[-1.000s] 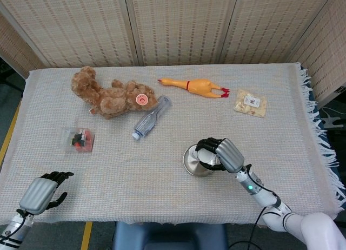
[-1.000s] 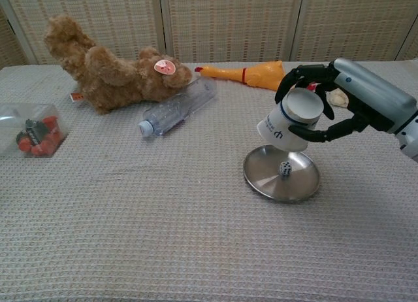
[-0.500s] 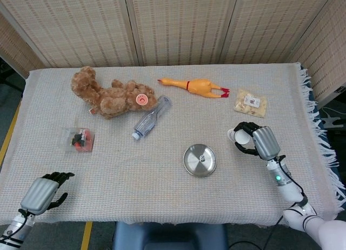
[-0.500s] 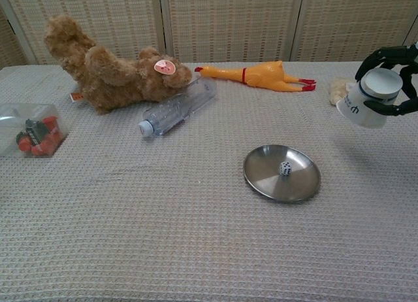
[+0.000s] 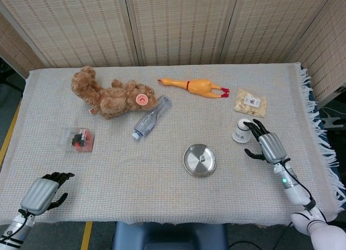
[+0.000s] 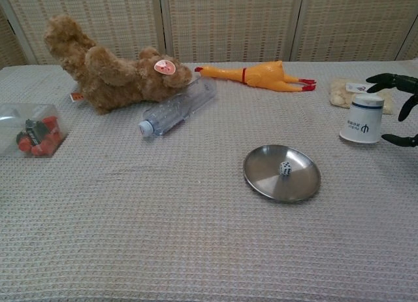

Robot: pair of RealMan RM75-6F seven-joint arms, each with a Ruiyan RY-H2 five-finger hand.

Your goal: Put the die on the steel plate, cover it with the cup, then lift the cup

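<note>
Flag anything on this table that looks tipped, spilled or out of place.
Nothing spilled or damaged. The cup stands mouth-down on the cloth, apart from the steel plate, where the die sits uncovered. The water bottle lies on its side against the teddy bear.

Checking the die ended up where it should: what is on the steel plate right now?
Only the die lies on the steel plate, uncovered. The cup stands upside down on the cloth to the plate's right, so its inside cannot be seen.
</note>
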